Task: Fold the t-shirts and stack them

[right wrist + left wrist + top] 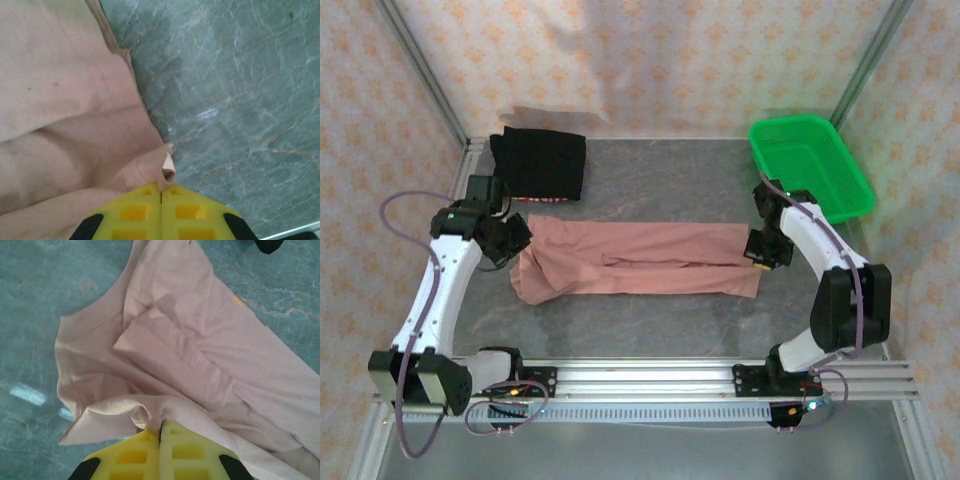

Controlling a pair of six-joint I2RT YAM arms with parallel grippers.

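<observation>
Left wrist: pink shirt point(200, 355) cut off at right edge; pinched fold hidden inside left claw point(161, 424); likewise right claw point(161, 186).

**Both grippers clamped above the table, arms spread wide**

The left arm point(435, 290) rises from its near-left base and bends inward. The left gripper point(510, 240) point(161, 427) points down, its yellow fingers pressed together on a fold of the pink shirt point(640, 258). The right arm point(830, 260) arches from the near-right base, and the right gripper point(760, 248) point(160, 189) likewise pinches the shirt's right edge.
</observation>
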